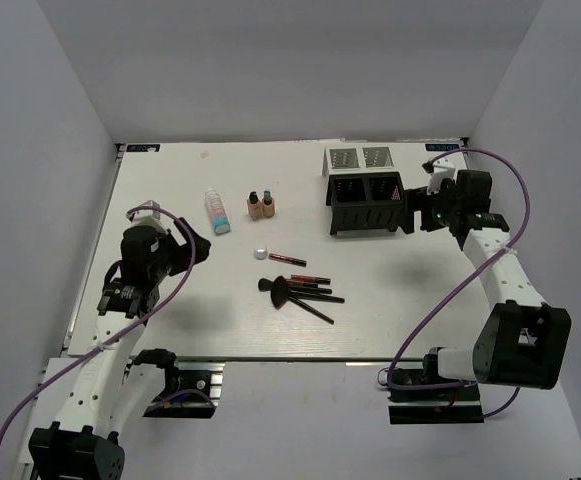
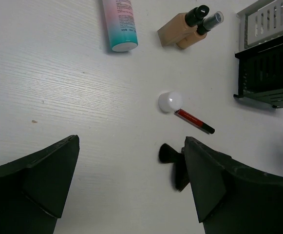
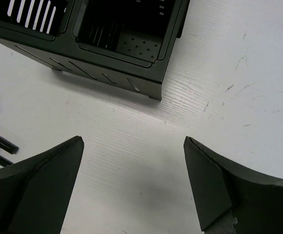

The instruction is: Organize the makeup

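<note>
White walls close round a pale table (image 1: 440, 310). On its left side the left arm is folded at the elbow, and the left gripper (image 1: 200, 250) hovers over bare tabletop, fingers spread wide, facing the makeup in the middle. There the pink-and-blue bottle (image 1: 216, 211) and two tan bottles (image 1: 261, 206) sit furthest back. The white jar (image 1: 260, 253) and red pencil (image 1: 287, 259) lie just beside each other, with the fanned black brushes (image 1: 295, 292) nearest the front. The right arm stretches up the right edge. The right gripper (image 1: 410, 215), fingers likewise spread, hangs just beside the black mesh box (image 1: 365, 190)
</note>
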